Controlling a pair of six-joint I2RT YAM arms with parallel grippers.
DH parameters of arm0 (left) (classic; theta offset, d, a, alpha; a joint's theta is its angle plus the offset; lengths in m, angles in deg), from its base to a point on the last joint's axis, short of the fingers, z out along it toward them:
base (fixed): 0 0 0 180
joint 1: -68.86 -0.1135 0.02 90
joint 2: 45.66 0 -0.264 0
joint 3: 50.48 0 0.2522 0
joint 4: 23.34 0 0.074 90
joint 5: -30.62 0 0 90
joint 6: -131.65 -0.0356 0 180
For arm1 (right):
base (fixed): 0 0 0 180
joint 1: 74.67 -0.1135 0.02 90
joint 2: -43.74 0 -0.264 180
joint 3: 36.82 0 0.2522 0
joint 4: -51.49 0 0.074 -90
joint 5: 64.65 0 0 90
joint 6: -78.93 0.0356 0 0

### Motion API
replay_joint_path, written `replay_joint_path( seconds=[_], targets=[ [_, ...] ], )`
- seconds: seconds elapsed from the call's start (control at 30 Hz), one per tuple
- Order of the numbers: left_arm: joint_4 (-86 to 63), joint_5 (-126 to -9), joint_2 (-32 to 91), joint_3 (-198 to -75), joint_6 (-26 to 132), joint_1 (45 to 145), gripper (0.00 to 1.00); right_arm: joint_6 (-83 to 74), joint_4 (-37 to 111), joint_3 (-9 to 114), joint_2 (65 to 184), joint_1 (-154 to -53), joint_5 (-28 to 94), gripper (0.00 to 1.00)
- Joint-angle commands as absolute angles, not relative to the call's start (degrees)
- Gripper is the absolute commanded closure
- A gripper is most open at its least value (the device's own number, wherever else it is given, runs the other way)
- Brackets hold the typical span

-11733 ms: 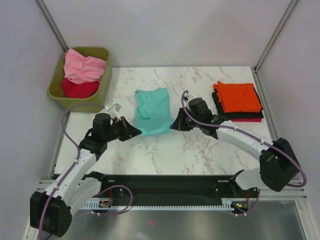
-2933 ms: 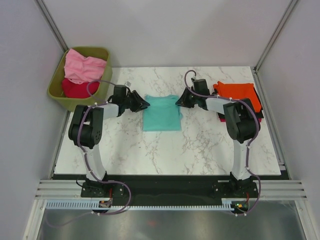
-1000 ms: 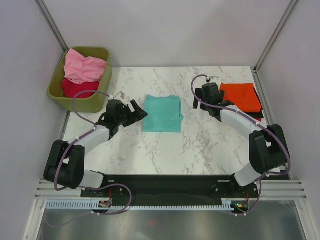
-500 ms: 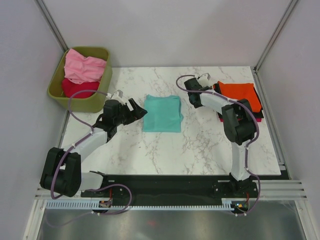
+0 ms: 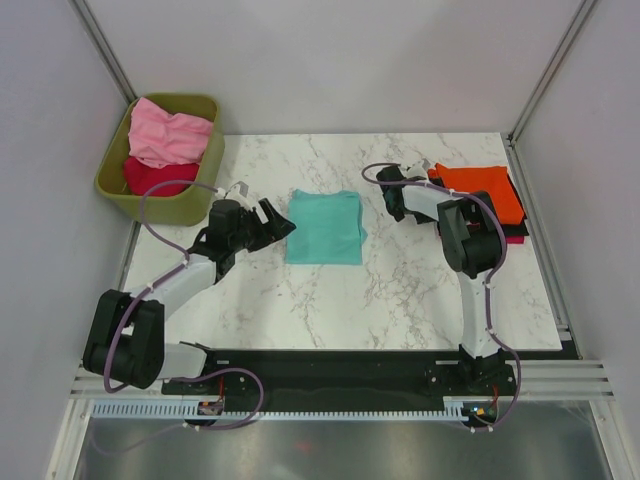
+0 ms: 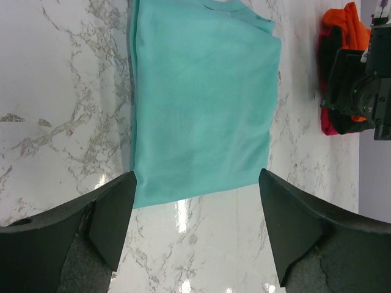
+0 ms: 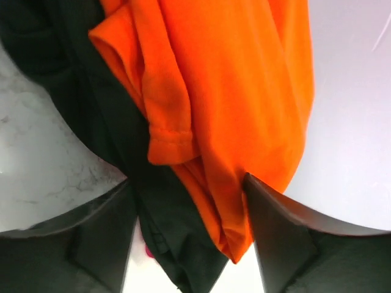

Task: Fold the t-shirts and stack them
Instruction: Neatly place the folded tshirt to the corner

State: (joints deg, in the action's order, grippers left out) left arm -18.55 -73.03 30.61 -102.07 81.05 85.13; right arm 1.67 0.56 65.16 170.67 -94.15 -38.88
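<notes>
Left gripper (image 6: 197,178) spread, teal t-shirt (image 6: 201,91) just ahead; right gripper (image 7: 188,181) spread, orange t-shirt (image 7: 244,79) close ahead.

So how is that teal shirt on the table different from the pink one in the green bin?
The teal shirt is folded into a flat, neat rectangle; the pink shirt is a crumpled heap. The teal shirt lies alone on the marble table, while the pink shirt sits in the bin on top of a red shirt. Both are plain, single-colour cloth.

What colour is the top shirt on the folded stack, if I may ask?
The top shirt is orange, best seen in the right wrist view.
</notes>
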Motion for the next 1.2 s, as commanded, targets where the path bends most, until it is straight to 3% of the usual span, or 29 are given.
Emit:
replay_joint_path(
  seconds=[0.0,0.03,0.07,0.17,0.5,0.6,0.63,0.7,0.83,0.9,1.17],
  targets=[
    [-18.7,-73.9,31.2,-104.2,81.3,85.5,0.11,3.3,-1.8,66.1,170.3,-93.9,-39.1,0.33],
    [-18.6,-73.8,31.2,-104.2,81.2,85.5,0.11,3.6,-1.8,65.9,170.0,-94.2,-38.3,0.38],
    [-18.7,-73.6,31.2,-104.3,81.2,85.5,0.11,3.6,-1.8,65.7,169.9,-94.5,-37.9,0.5],
    [-18.5,-73.7,31.5,-104.4,81.1,85.5,0.12,3.7,-1.9,65.2,169.2,-96.0,-37.7,0.6],
    [-18.4,-74.0,32.3,-104.8,80.8,85.5,0.12,5.1,-1.6,64.0,164.2,-103.1,-33.5,0.6],
    [-18.3,-73.9,32.5,-104.8,80.6,85.5,0.12,5.7,-1.3,63.7,162.7,-103.5,-32.0,0.54],
    [-18.2,-73.9,32.6,-104.8,80.6,85.5,0.11,5.8,-1.4,63.7,162.3,-103.5,-32.6,0.34],
    [-18.2,-73.8,32.6,-104.8,80.6,85.5,0.11,4.5,-1.2,63.9,162.0,-103.5,-35.4,0.21],
    [-18.3,-73.9,32.6,-104.8,80.5,85.5,0.11,3.9,-1.7,64.6,162.7,-101.0,-36.4,0.16],
    [-18.2,-74.0,32.6,-104.8,80.5,85.5,0.11,4.7,-1.6,64.8,163.4,-99.4,-34.7,0.02],
    [-18.2,-74.5,32.7,-105.0,80.6,85.5,0.11,5.1,-1.8,65.4,167.3,-93.3,-34.7,0.03]
  ],
)
